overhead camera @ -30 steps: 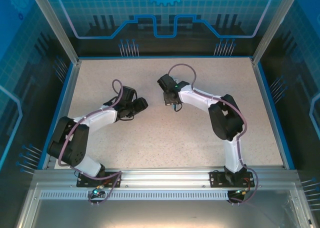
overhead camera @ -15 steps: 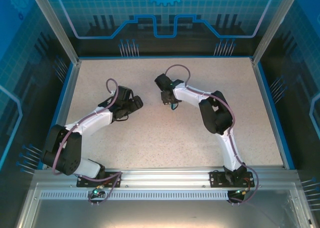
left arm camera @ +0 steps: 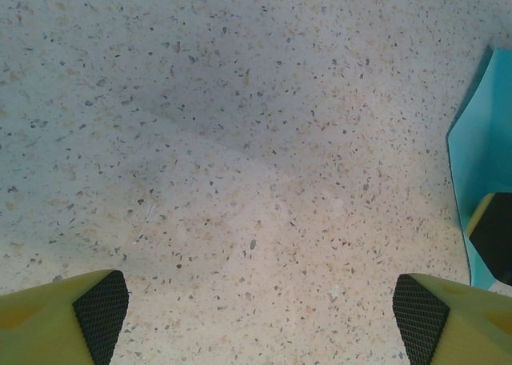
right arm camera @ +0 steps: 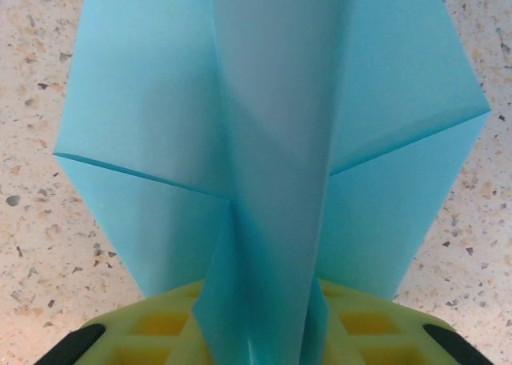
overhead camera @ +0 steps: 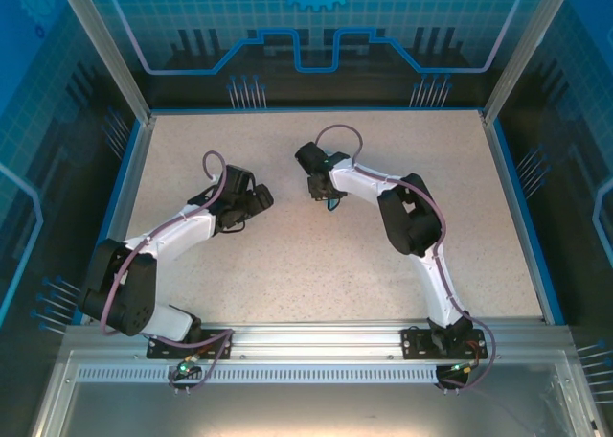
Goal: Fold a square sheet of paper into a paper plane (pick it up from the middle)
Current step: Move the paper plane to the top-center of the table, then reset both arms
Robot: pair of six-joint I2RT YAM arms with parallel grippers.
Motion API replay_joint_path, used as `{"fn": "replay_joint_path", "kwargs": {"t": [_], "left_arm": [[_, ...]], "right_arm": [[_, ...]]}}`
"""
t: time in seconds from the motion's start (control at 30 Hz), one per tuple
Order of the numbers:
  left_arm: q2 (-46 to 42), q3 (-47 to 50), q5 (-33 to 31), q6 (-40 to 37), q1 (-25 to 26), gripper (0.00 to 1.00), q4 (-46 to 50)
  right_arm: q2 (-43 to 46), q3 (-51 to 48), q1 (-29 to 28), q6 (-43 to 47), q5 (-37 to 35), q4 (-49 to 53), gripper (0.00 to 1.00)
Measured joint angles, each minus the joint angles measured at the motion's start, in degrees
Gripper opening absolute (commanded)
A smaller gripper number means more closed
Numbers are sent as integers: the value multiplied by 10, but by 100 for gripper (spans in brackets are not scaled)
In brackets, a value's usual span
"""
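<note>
Overhead, the two arms reach inward from the bottom of the frame and their wrists sit near each other above the middle of the speckled tabletop (overhead camera: 287, 274), the left gripper (overhead camera: 257, 199) left of centre and the right gripper (overhead camera: 326, 194) just right of centre. A small sliver of cyan at the right gripper's tip marks the paper plane (overhead camera: 332, 204). From the left wrist, the left gripper (left arm camera: 260, 317) stands wide apart with nothing between its fingers: one yellow finger with a black pad sits in the lower left corner, the other in the lower right, with bare tabletop (left arm camera: 240, 141) between them. At the right edge of that frame an angled piece of the paper plane (left arm camera: 480, 165) comes into the picture, and a dark, yellow-edged block overlapping its lower part may be a fingertip of the right gripper. From the right wrist, the paper plane (right arm camera: 272, 141) takes up most of the frame: a raised centre fold runs from the top down to the yellow gripper body, and creased wings spread to either side over the tabletop (right arm camera: 32, 61). The fold comes down across the middle of the right gripper (right arm camera: 264, 345), covering the space between its fingers, so it cannot be told whether that gripper is clamped on the paper or apart.
</note>
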State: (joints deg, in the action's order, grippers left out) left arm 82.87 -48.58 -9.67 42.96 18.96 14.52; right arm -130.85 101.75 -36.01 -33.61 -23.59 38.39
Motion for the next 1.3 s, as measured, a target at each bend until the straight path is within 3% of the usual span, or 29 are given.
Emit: {"fn": "replay_joint_path", "kwargs": {"t": [0.2,0.33,0.5,0.6,0.7,1.03,1.2,1.3], "left_arm": [[0,0,-2,0,0,90,7],[-4,-2,-14,-5,-1,91,28],[-35,-16,-29,-22,-5,91,56],[-63,-26,-37,-40,-15,95,63],[-96,-31,-47,-64,-28,99,62],[-172,30,-118,-164,-86,99,-24],[-177,138,-162,-215,-111,98,-123],[-179,182,-172,-254,-114,98,-163]], "right_arm": [[9,9,0,3,3,16,51],[62,9,0,7,11,27,64],[188,-2,0,13,15,18,79],[276,-41,4,19,11,-5,86],[354,-104,19,33,-9,-34,99],[551,-396,158,78,-127,-153,99],[647,-580,255,97,-126,-253,99],[677,-676,285,130,-119,-324,99]]}}
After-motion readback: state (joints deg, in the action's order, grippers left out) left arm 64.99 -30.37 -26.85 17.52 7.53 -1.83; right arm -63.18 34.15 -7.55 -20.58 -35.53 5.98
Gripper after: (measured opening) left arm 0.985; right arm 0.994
